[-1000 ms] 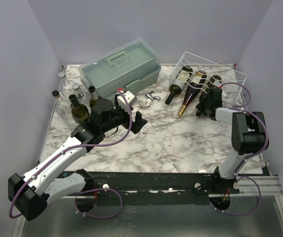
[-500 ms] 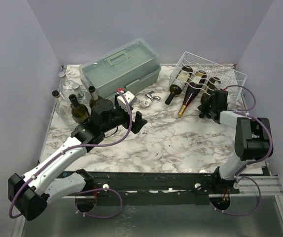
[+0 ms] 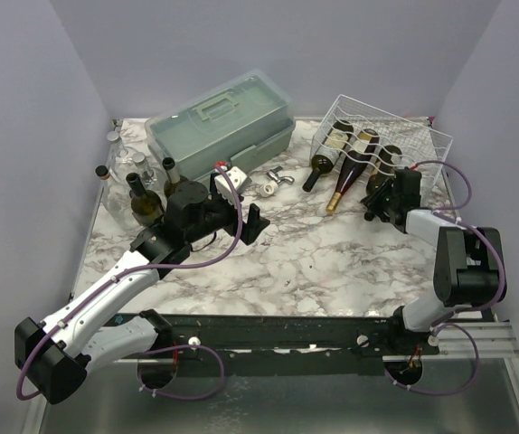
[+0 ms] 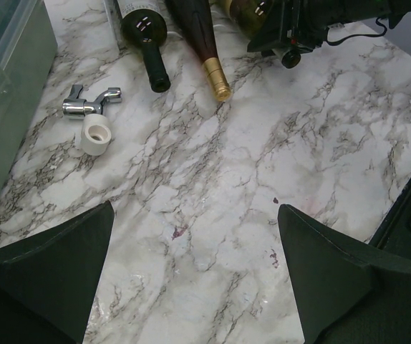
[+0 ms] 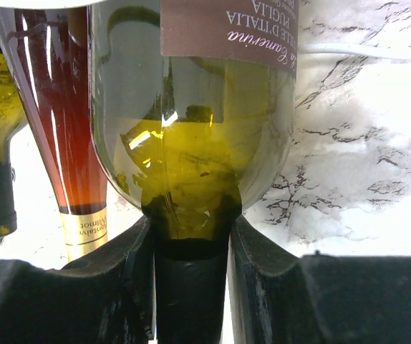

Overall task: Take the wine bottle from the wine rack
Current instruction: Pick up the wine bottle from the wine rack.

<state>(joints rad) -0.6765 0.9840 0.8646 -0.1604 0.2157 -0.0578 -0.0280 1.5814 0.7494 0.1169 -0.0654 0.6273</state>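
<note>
The white wire wine rack (image 3: 402,134) stands at the back right with three bottles lying in it, necks pointing to the front left. My right gripper (image 3: 384,192) is shut on the neck of the rightmost one, an olive-green wine bottle (image 3: 382,165). In the right wrist view my fingers (image 5: 134,279) clamp that bottle (image 5: 191,165) at its dark neck. An amber bottle with gold foil (image 5: 76,165) lies beside it. My left gripper (image 3: 249,223) is open and empty above the marble at the table's middle, its jaws wide apart in the left wrist view (image 4: 195,265).
A pale green toolbox (image 3: 221,127) stands at the back centre. Several upright bottles (image 3: 146,197) and small jars (image 3: 115,155) stand at the left. A metal tap (image 4: 91,104) and a white cap (image 4: 94,132) lie near the bottle necks.
My right wrist and forearm have shifted a little right and toward the near edge, still on the bottle neck. The left arm has not moved.
</note>
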